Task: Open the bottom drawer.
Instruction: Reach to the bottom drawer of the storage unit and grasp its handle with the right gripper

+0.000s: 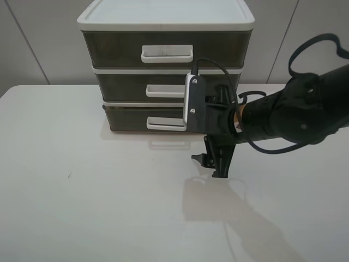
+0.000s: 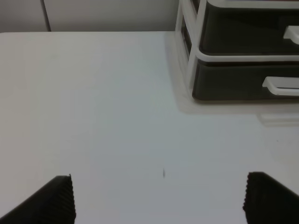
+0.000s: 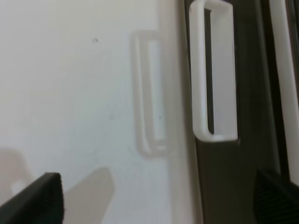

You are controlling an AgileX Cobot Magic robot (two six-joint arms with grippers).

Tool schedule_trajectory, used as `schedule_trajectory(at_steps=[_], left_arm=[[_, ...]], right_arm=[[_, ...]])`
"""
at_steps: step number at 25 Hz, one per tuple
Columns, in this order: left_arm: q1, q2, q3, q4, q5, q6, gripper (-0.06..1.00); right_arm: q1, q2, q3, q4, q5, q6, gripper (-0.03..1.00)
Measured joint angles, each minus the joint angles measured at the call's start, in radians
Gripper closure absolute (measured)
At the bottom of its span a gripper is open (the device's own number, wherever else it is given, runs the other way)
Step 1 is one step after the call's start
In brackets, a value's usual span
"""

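Note:
The bottom drawer (image 1: 131,118) is smoky brown with a white loop handle (image 1: 163,124). It sits flush in the lowest tier of the white-framed unit (image 1: 163,19). My right gripper (image 1: 211,131) is rolled on its side just in front of and to the right of that handle, apart from it. In the right wrist view the handle (image 3: 215,74) and drawer front (image 3: 250,93) lie ahead of the open, empty right gripper (image 3: 161,196). My left gripper (image 2: 163,200) is open and empty over bare table, with the drawer (image 2: 233,84) far ahead of it. The left gripper is out of the high view.
The unit stands at the back of a white table (image 1: 82,207). Two like drawers, the middle one (image 1: 125,84) and the top one (image 1: 114,49), sit above the bottom one. A black cable (image 1: 316,46) loops over the right arm. A grey wall stands behind.

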Motion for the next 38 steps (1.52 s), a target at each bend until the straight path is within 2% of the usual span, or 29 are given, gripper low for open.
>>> schedule_trajectory(at_steps=[4, 7, 9, 12, 14, 18, 21, 38], left_arm=[[0.000, 0.000, 0.000, 0.000, 0.000, 0.000, 0.20], [0.000, 0.000, 0.000, 0.000, 0.000, 0.000, 0.20], [0.000, 0.000, 0.000, 0.000, 0.000, 0.000, 0.20], [0.000, 0.000, 0.000, 0.000, 0.000, 0.000, 0.20], [0.000, 0.000, 0.000, 0.000, 0.000, 0.000, 0.20], [0.000, 0.000, 0.000, 0.000, 0.000, 0.000, 0.20], [0.000, 0.000, 0.000, 0.000, 0.000, 0.000, 0.20], [0.000, 0.000, 0.000, 0.000, 0.000, 0.000, 0.20]], right_arm=[[0.000, 0.078, 0.000, 0.141, -0.113, -0.196, 0.17], [0.011, 0.128, -0.001, 0.246, -0.151, -0.309, 0.17], [0.020, 0.148, -0.004, 0.304, -0.162, -0.351, 0.17], [0.037, 0.176, -0.006, 0.336, -0.206, -0.390, 0.17], [0.049, 0.201, -0.007, 0.358, -0.267, -0.412, 0.17], [0.060, 0.259, -0.011, 0.470, -0.420, -0.500, 0.17], [0.060, 0.295, -0.032, 0.538, -0.453, -0.573, 0.17], [0.060, 0.400, -0.112, 0.548, -0.485, -0.603, 0.17]])
